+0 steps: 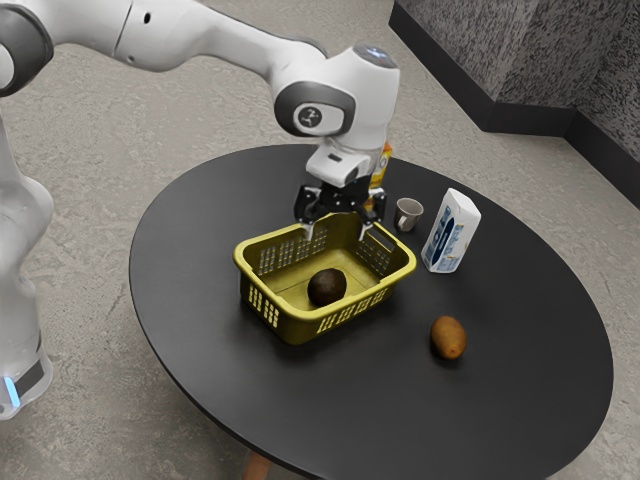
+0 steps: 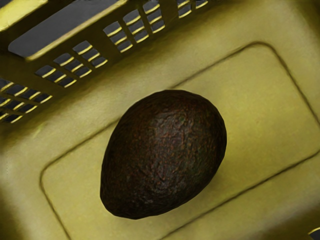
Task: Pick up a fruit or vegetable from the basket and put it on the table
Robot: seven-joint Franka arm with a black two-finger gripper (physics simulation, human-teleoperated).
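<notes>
Side view down over whole table; hand view close above shared basket (image 1: 291, 327) floor.

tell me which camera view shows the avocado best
The wrist view: the avocado is large there, its whole outline and bumpy dark skin plain against the floor of the yellow basket. The exterior view shows it small and dark, in the basket below the claw.

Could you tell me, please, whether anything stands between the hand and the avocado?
Nothing visible stands between the hand and the avocado; the walls of the basket surround the fruit but leave it open from above.
</notes>
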